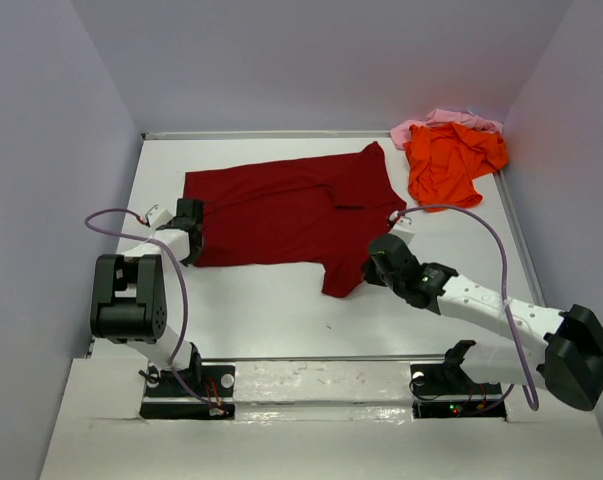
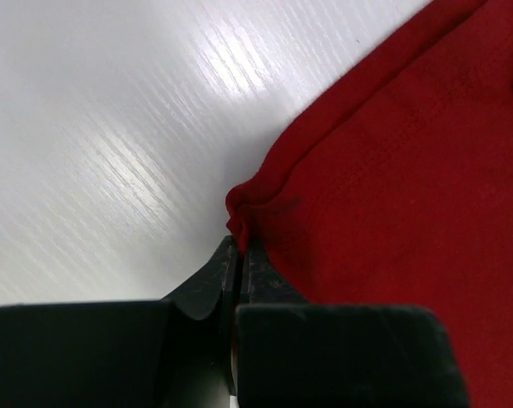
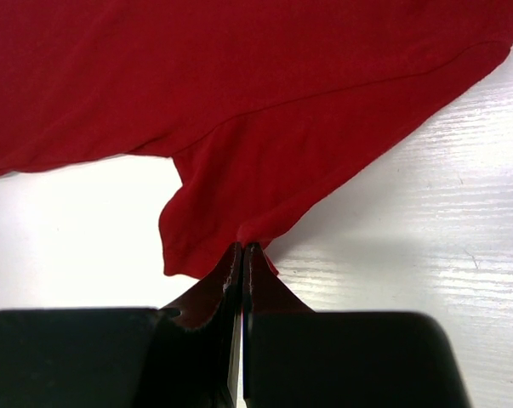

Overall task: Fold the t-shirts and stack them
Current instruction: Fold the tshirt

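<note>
Your left claw (image 2: 237, 242) sits at the near left of the table (image 1: 281, 320), its two fingers pressed together on a small bunched fold at the corner of the maroon t-shirt (image 1: 281, 215). From its wrist view you see the cloth puckered right at the fingertips, with bare white table to the left of it. Your right claw (image 3: 242, 246) is low over the table on the near right side, likewise closed tight, and it pinches the hem of the sleeve (image 3: 213, 221) that juts toward you from the shirt's near edge. A thin strip of red shows between the finger pads there. Between the two claws the maroon t-shirt lies spread across the middle of the table, mostly flat, with light wrinkles and a small fold near its collar end at the right. Further back, in the far right corner, you have the orange t-shirt (image 1: 446, 160) lying crumpled in a heap. The pink t-shirt (image 1: 436, 120) is bunched just behind it against the back wall, touching it and partly covered by it, well apart from both claws.
</note>
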